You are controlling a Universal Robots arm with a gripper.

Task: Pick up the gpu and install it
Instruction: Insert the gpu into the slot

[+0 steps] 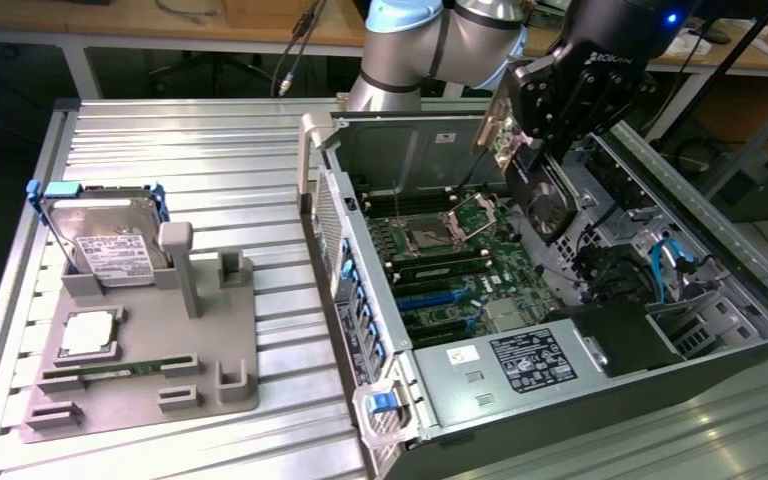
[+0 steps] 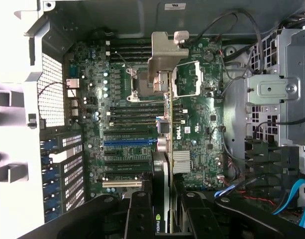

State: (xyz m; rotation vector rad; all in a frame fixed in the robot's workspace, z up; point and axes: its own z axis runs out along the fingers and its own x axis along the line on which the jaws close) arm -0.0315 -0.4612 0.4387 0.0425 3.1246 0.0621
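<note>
My gripper (image 1: 551,125) is shut on the gpu (image 1: 542,195), which hangs on edge above the open computer case (image 1: 704,370). Its round black fan faces the exterior view's near left, and the silver end bracket (image 1: 495,130) points toward the case's rear wall. In the wrist view the gpu (image 2: 167,144) appears edge-on between my black fingers (image 2: 137,214), with the bracket (image 2: 164,52) at its far end. It hovers over the motherboard (image 2: 122,129), above the expansion slots (image 2: 130,142), and I cannot tell how far above them.
The case lies on its side on the metal table (image 1: 197,140), with a power supply (image 1: 518,365) at its near end and drive cages with cables (image 1: 678,270) on the exterior view's right. A grey tray (image 1: 211,375) holds a hard drive (image 1: 104,235), a RAM stick (image 1: 117,368) and a chip (image 1: 87,332).
</note>
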